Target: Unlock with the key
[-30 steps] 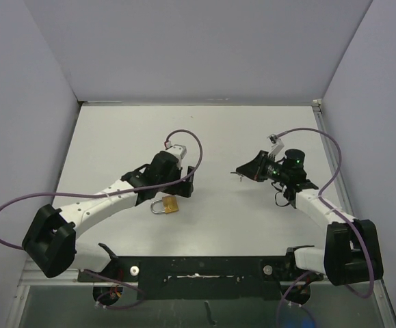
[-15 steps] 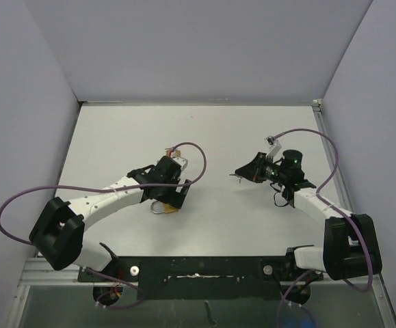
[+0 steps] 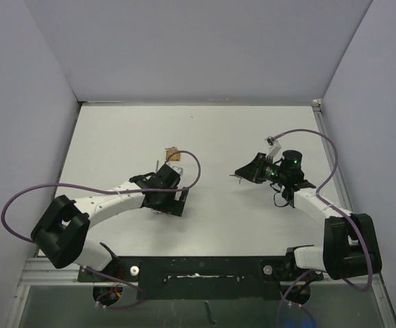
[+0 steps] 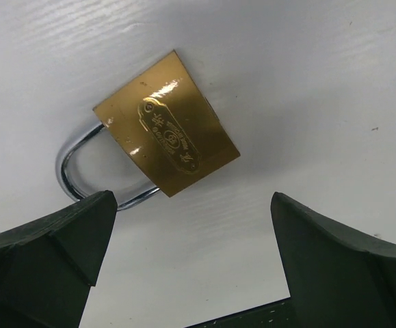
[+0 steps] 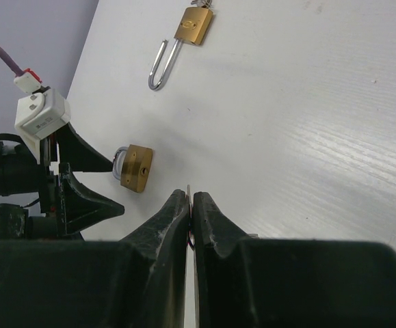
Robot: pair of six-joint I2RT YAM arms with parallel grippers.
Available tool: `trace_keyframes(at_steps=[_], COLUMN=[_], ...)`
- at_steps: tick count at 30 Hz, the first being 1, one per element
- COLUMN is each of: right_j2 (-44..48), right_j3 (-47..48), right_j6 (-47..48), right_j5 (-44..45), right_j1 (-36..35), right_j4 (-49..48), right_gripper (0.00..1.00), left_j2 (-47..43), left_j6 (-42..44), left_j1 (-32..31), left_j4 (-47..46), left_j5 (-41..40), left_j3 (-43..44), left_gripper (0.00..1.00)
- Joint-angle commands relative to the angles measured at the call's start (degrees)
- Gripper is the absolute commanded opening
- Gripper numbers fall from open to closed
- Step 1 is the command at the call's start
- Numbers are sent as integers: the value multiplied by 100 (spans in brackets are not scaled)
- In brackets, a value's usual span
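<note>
Where the left gripper (image 4: 192,205) stands low with jaws spread wide, a flat brass padlock (image 4: 167,123) with an oval stamped plate and a curved steel shackle (image 4: 66,164) lies on the white, faintly streaked desk (image 4: 321,82). It sits just ahead of the dark wedge-shaped fingers (image 4: 47,253), left of centre toward the near edge. Right gripper (image 5: 191,205), pinched narrow on a thin metal key (image 5: 189,193), is well apart. A second brass lock (image 5: 193,24), long-shackled, lies farther in.

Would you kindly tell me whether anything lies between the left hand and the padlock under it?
Nothing visible does: the open left hand hangs close over the padlock.
</note>
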State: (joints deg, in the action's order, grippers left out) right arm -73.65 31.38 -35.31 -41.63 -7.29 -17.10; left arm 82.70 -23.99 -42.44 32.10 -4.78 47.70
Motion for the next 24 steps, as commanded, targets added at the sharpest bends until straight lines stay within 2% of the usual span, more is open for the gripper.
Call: trace_keyframes(at_steps=[1,12,24], right_j2=[143,265,267], right_j3=[-7,-35,0], right_j6=[49,93,138], right_j5=[-135,-126,-122], right_j1=[-39,-35,-27], right_j4=[-325,-235,-187], right_gripper=[0,0,0], left_j2=[-263,-25,505], left_j6=[-529,-636,-530], left_j1=[-227,-327,-391], left_j4=[-384,-745,-1107], left_j5=[60,-203,-24], left_j3=[-107,-169,94], left_gripper=[98,97,98])
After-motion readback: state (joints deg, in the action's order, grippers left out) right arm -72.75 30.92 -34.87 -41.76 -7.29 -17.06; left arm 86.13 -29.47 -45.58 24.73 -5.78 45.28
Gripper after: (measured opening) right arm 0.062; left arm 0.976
